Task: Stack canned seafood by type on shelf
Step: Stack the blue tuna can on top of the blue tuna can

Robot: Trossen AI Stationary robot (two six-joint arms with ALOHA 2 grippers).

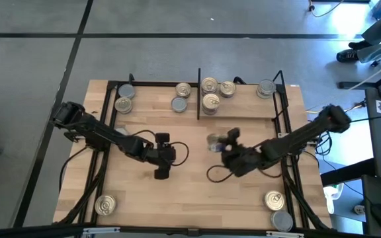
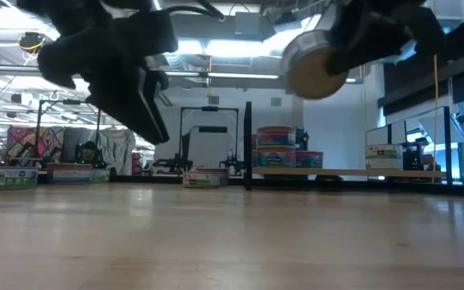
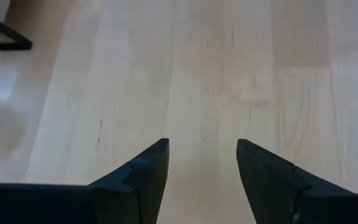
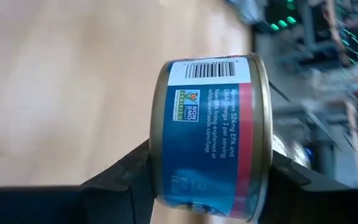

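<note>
My right gripper [image 1: 222,149] is over the middle of the tabletop, shut on a low round tin [image 4: 210,124] with a blue and red label and a barcode. In the low view the tin [image 2: 316,68] hangs well above the wood. My left gripper [image 1: 162,168] is open over bare tabletop left of centre, its fingers pointing down and touching nothing [image 3: 202,149]. The shelf [image 1: 240,106] runs along the table's far side, with a black divider [image 1: 198,92]. Several tins stand on it to the right of the divider and on the tabletop to the left, one stack [image 1: 210,102] right beside it. My right gripper pinches the tin between its two fingers [image 4: 126,177], one on each flat end [image 4: 158,155], with the labelled wall facing the wrist camera. The tin is lifted clear of the table and lies on its side, tilted, one pale gold end [image 2: 312,74] turned toward the near edge.
Three more tins stand on the tabletop near its near edge: one at the left corner [image 1: 105,205] and two at the right corner [image 1: 274,199], [image 1: 282,220]. Thin black bars [image 1: 284,119] edge the shelf and run along both table sides. Bare wood lies between the two grippers.
</note>
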